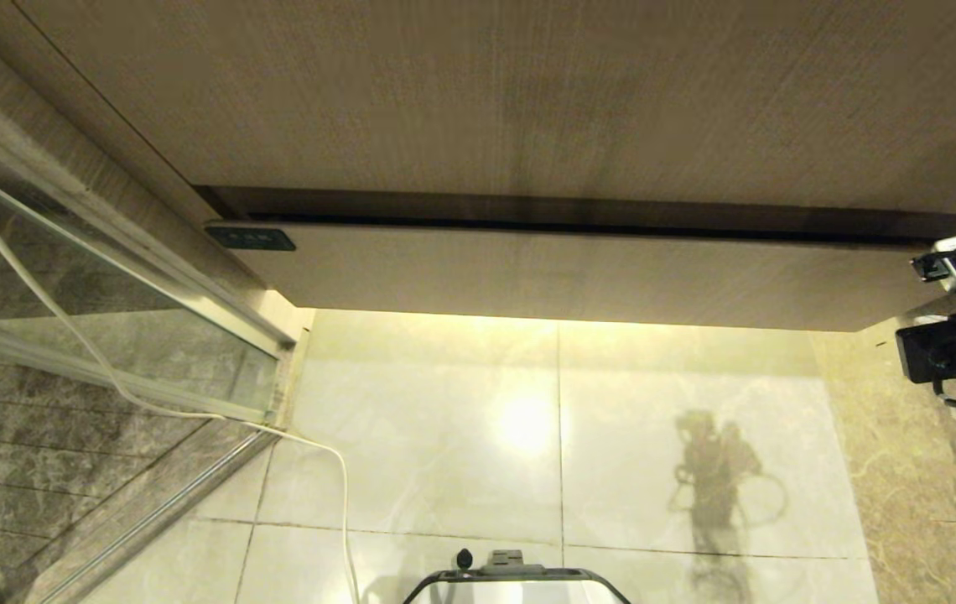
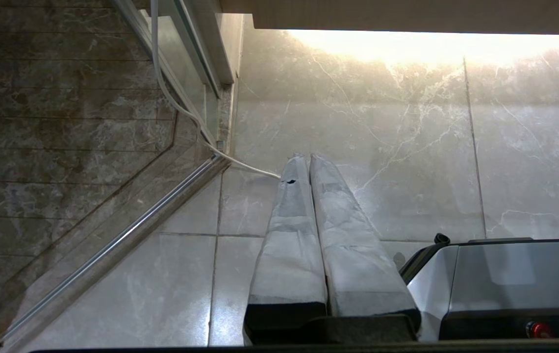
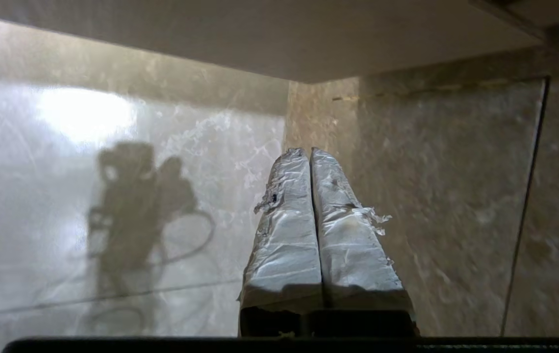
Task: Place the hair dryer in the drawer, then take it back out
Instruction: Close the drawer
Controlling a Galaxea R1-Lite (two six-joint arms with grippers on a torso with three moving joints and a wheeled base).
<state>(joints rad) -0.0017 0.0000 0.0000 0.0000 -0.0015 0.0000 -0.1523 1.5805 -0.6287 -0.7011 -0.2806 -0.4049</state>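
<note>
The drawer (image 1: 579,273), closed and likely stiff, wants hooking under its front's right corner, where the right gripper (image 3: 310,153) waits clenched and empty.

- Drawer (image 1: 579,273): wide, shallow, light wood-grain front; small dark rect. label at its left end. Only a narrow dark gap shows along the top edge, under the taller wood-grain panel; interior not visible. Front hangs over the pale lit floor.
- Hair dryer: not identifiable in any view.
</note>
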